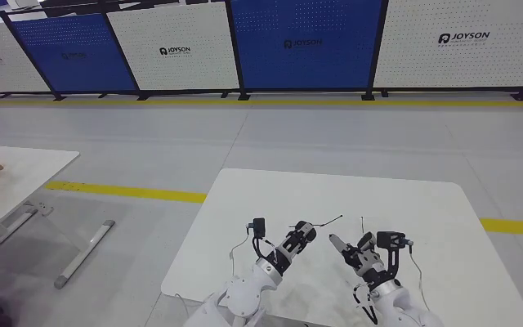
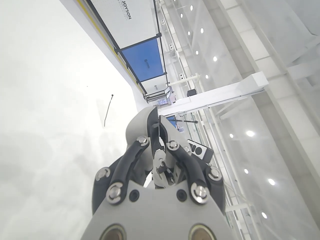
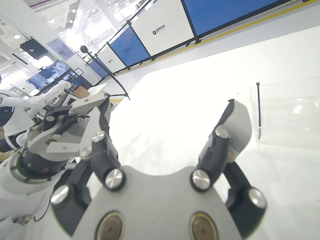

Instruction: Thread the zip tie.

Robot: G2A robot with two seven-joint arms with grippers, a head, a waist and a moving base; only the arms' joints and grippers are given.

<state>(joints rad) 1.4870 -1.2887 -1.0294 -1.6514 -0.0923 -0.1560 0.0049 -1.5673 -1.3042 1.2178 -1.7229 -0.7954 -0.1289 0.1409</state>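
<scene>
Left gripper clamped on a black zip tie pointing toward two o'clock, right gripper spread apart, another zip tie at a clear holder on the white table at its twelve o'clock, logos printed on the blue and white panels behind

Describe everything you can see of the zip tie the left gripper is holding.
The held zip tie is a thin black strap, plastic by the look, with a small blocky head at its free end. Another zip tie's tail is threaded through its head, and it forms no loop. It sticks out short and nearly straight from the left gripper, which is shut on it partway along, so the head hangs in the air above the white table. Nothing else but the other tie touches it; the open right gripper is apart from it.
</scene>
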